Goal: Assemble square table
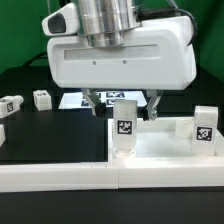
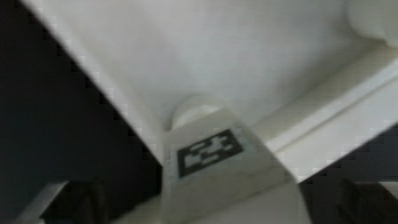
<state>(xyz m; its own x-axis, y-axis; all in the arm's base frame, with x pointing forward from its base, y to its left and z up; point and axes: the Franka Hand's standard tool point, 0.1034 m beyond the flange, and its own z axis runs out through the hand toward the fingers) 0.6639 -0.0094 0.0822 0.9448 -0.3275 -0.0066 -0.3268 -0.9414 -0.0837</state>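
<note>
The gripper (image 1: 122,104) points straight down from a vertical wrist, its broad white body level, with its jaws spread wide on either side of the upright leg (image 1: 123,128) and touching neither side. The square table top (image 1: 170,152) lies below on the black surface (image 1: 50,135). The upright leg stands at its corner and a second leg (image 1: 203,126) stands toward the exterior view's right.

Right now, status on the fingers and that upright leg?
Fingers open, either side of upright leg, clear of it. Leg stands at tabletop corner. Nothing in the way.
</note>
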